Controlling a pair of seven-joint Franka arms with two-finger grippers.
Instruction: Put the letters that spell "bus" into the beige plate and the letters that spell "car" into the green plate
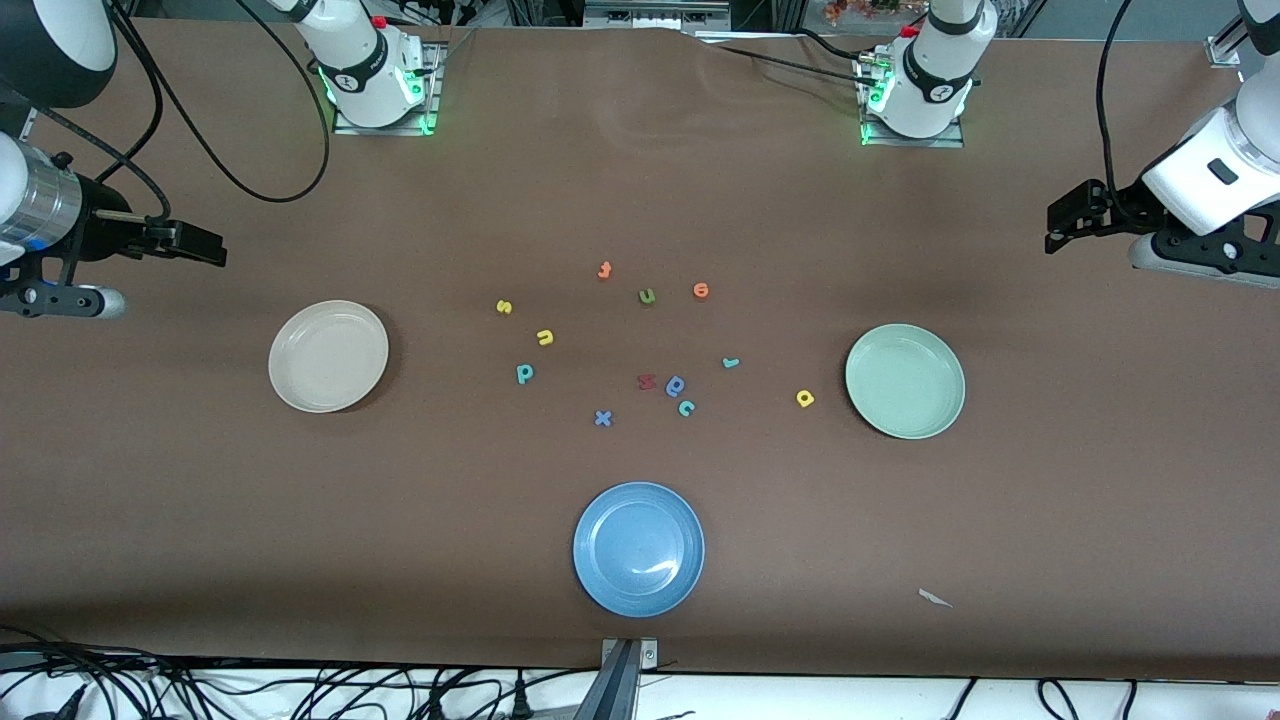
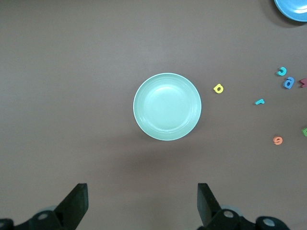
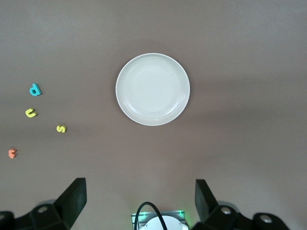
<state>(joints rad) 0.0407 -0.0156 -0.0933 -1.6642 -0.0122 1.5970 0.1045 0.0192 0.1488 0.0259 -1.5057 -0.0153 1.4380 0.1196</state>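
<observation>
I see bus letters, teal b, yellow u, yellow s, loose mid-table, near beige plate. Car letters, teal c, teal r, yellow a, nearer green plate. Right gripper above beige plate, fingers apart, holding nothing. Left gripper above green plate, likewise. Bare tabletop rings both plates. Blue plate nearest front camera.

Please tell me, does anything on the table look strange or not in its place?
One thing stands out: a small white scrap lies on the brown table, nearer the front camera than the green plate. It resembles torn paper, not a letter.
</observation>
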